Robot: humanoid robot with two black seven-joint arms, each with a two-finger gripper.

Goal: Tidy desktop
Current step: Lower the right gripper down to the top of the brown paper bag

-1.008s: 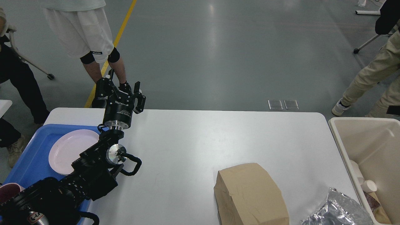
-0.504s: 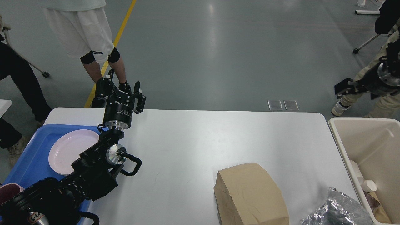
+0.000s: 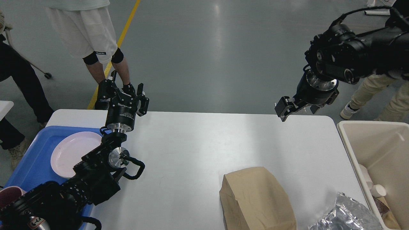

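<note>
The white desktop [image 3: 198, 143] fills the lower half of the head view. On it near the front lie a brown paper bag [image 3: 255, 198] and a crumpled silver foil bag [image 3: 345, 217]. My left gripper [image 3: 123, 93] points away, about level, over the desktop's far left edge, open and holding nothing. My right gripper [image 3: 298, 108] hangs above the far right edge, fingers pointing down and spread, nothing between them. It is well behind and above the paper bag.
A blue tray [image 3: 28, 163] at the left holds a pale plate [image 3: 72, 153] and a maroon cup [image 3: 8, 196]. A beige bin [image 3: 377, 150] with white bottles [image 3: 377, 190] stands at the right. People stand on the floor beyond the desktop.
My right arm has swung in from the right edge to above the desktop's far right edge. The left arm, bags and tray have not moved.
</note>
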